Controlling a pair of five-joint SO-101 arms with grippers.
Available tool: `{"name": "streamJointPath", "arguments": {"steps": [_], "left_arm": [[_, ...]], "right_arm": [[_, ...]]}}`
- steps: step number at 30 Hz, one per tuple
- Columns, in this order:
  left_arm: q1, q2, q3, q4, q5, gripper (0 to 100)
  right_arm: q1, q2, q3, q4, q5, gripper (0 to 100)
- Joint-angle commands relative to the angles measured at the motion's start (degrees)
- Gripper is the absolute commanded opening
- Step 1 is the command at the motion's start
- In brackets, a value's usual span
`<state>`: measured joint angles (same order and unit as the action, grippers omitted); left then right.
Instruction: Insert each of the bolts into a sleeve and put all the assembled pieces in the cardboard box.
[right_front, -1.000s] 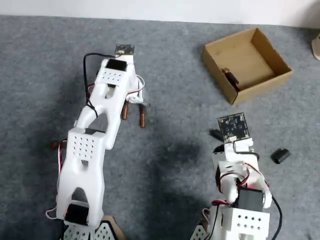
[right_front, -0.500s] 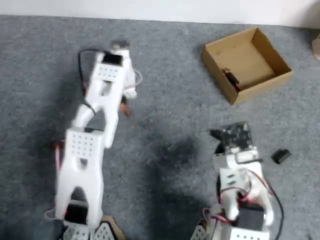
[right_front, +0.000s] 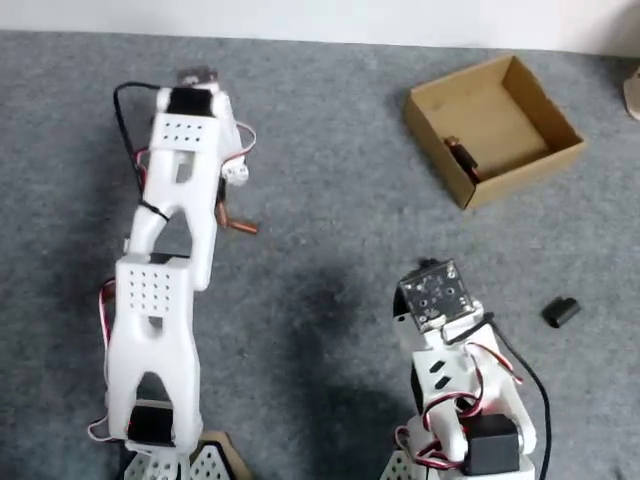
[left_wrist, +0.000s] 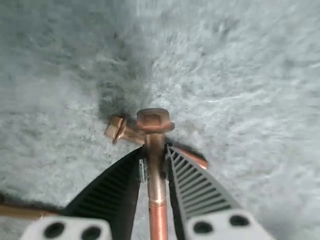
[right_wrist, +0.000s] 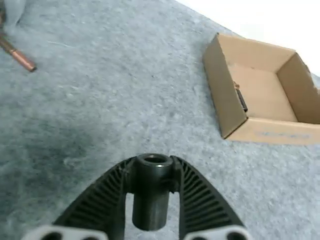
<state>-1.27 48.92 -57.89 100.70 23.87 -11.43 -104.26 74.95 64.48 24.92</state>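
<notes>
The worktop (right_front: 330, 150) carries the open cardboard box (right_front: 495, 125), waiting for finished pieces. Far from the box, the left tool (left_wrist: 155, 152) pinches a bolt (left_wrist: 155, 120) by its shank. Nearer the box, the right tool (right_wrist: 151, 162) clamps a sleeve (right_wrist: 150, 205), bore exposed, likely for mating.

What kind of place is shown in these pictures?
Probably a robotics test bench: two white arms on a grey felt-like mat, the left hand holding a copper bolt, the right hand a black sleeve, and a cardboard box nearby.
</notes>
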Motion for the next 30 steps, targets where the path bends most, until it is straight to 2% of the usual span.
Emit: {"name": "streamJointPath", "arguments": {"steps": [1, 9, 12, 17, 21, 26, 30], "left_arm": [[-0.6, -9.6, -1.9, 0.9, 0.6, 1], [-0.3, -24.5, 9.1, 0.9, 4.0, 1], [-0.3, -28.9, 11.6, -1.8, 4.0, 1], [-0.3, -33.7, 18.6, -10.0, 4.1, 1], [-0.7, -37.2, 26.7, -18.5, 7.0, 1], [0.7, -46.3, 40.7, -28.0, 8.1, 1], [1.8, -56.7, 55.8, -40.2, 8.1, 1]], "right_arm": [[-3.7, -0.2, -0.6, -0.2, 0.1, 0.5], [-10.9, -0.3, -0.5, -4.3, 0.0, 0.5], [-13.8, -0.3, -0.4, -4.3, -1.1, 0.5], [-16.8, -0.3, 2.7, -4.4, -4.2, 0.5], [-17.4, -0.3, 4.2, -6.1, -4.4, 0.5], [-17.4, -0.3, 4.2, -6.3, -6.2, 0.5], [-20.1, -0.3, 4.2, -6.3, -6.3, 0.5]]}}
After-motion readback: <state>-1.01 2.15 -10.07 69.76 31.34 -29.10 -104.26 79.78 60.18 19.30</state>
